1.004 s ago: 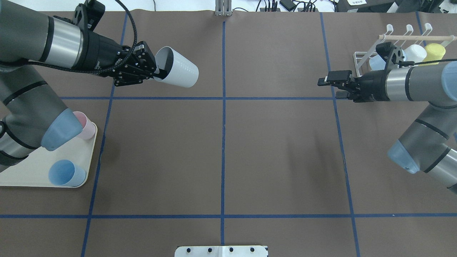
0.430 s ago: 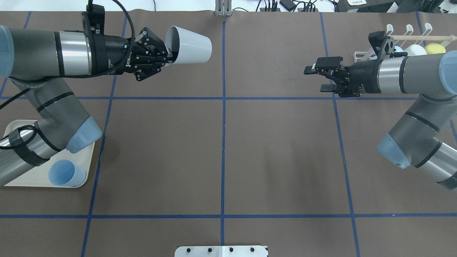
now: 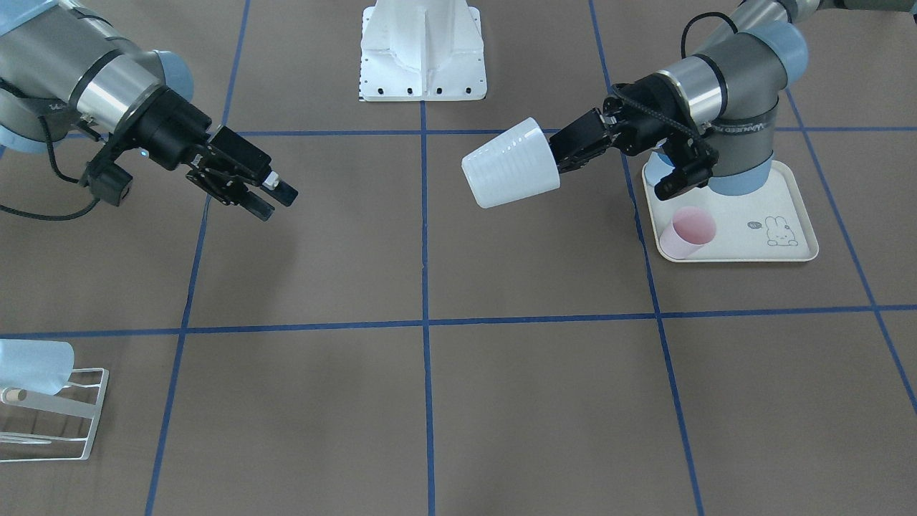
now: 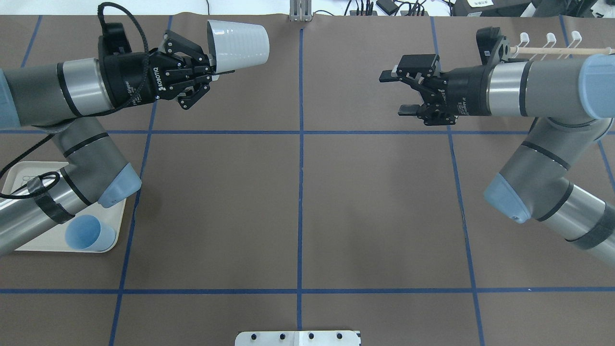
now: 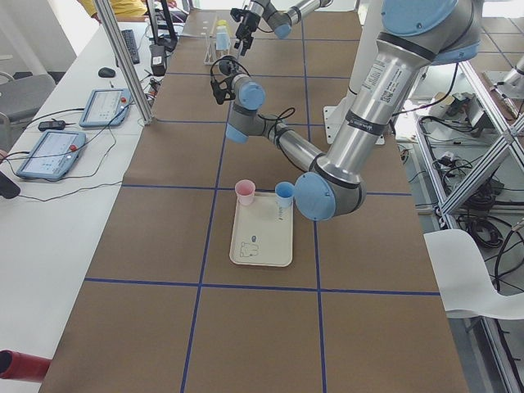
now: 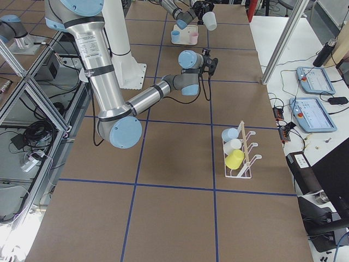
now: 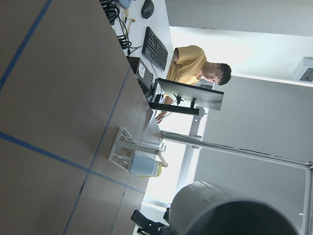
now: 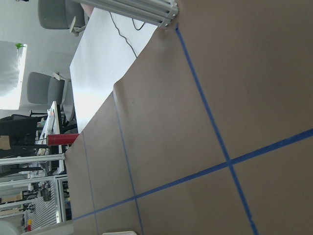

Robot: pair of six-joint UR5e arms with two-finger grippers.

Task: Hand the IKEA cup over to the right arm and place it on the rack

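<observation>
White cup, held on its side above the worktop, base turned toward the right gripper. The left gripper is clamped on the cup's rim; how far its fingers reach inside is hidden. The right gripper, jaws spread and empty, is well apart from the cup. Overhead, the rack shows only hook tips and a wooden rod behind the right arm; the front view cuts it off. A pink cup at the tray's edge is concealed overhead by the left arm.
</observation>
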